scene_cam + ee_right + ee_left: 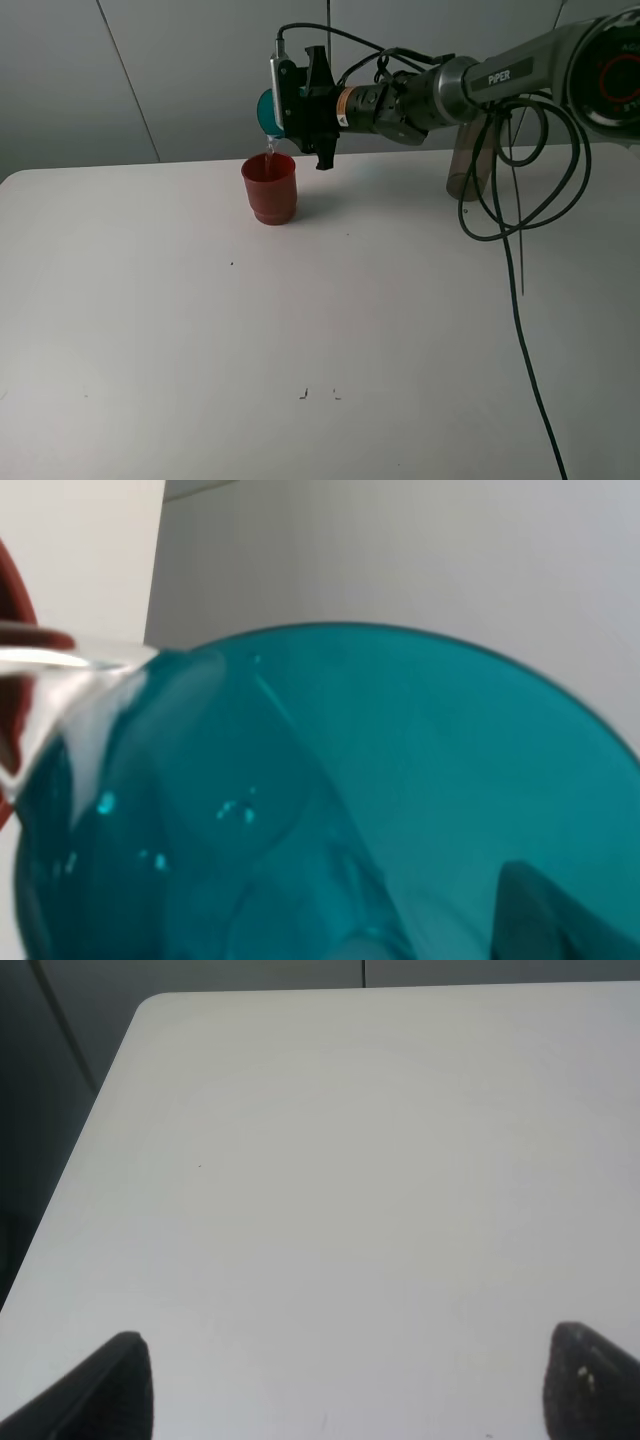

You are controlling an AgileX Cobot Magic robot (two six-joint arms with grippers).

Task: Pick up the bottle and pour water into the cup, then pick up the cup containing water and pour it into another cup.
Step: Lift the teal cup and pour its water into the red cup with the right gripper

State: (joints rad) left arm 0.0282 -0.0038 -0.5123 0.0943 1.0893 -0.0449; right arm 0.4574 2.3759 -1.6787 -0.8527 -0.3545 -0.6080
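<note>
Now the right hand (290, 105) is up in the air just above the red cup (269, 188), a little to its right in the high view. It is squeezed tight on the blue-green cup (266, 110). The blue-green cup is tipped far over, with its rim above the red cup. A thin stream of water (270, 148) runs down from the rim into the red cup. In the right wrist view the blue-green cup (400, 780) fills nearly the whole picture. Water (60, 680) slides over its edge, and a bit of the red cup (8, 600) peeks in beside it.

The red cup stands upright on the white desk (300, 330), near the far edge. The bottle (462, 178) stands well to the right of the red cup, behind the right arm (500, 75), which partly hides it. Black cables (520, 250) hang from the arm, and one trails over the desk far from the red cup.

The left hand (350, 1360) is wide open, with nothing between its two black fingers (115, 1390). It hangs over the desk (350, 1160). I cannot tell how far it is from the red cup.
</note>
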